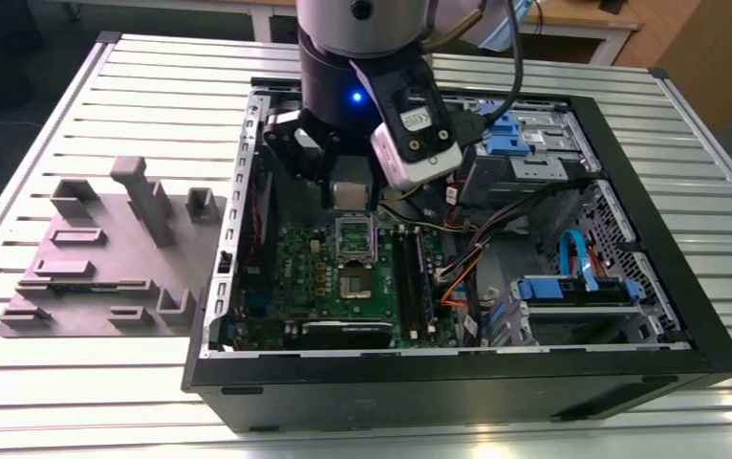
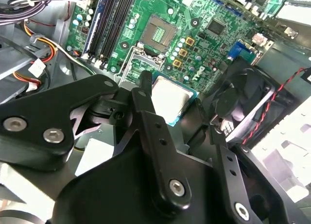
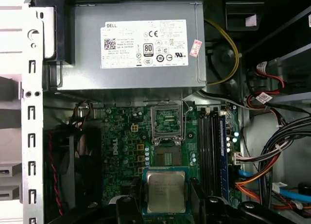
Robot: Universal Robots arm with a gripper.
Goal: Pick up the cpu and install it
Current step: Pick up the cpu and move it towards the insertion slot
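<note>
In the exterior view, one black gripper [image 1: 347,189] is clamping one small silvery square cpu [image 1: 351,197] above the green motherboard [image 1: 309,277]. In the second wrist view, two fingers [image 2: 144,101] are pinching the cpu [image 2: 170,100]. In the first wrist view, the cpu [image 3: 166,191] is hanging near one metal-framed socket [image 3: 166,156].

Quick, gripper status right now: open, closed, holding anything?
The gripper is closed on the cpu, holding it above the open socket on the motherboard.

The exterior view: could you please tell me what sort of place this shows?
Likely a robotics lab: an open computer case on a slatted metal table beside a grey plastic tray, the end effector holding the cpu.
</note>
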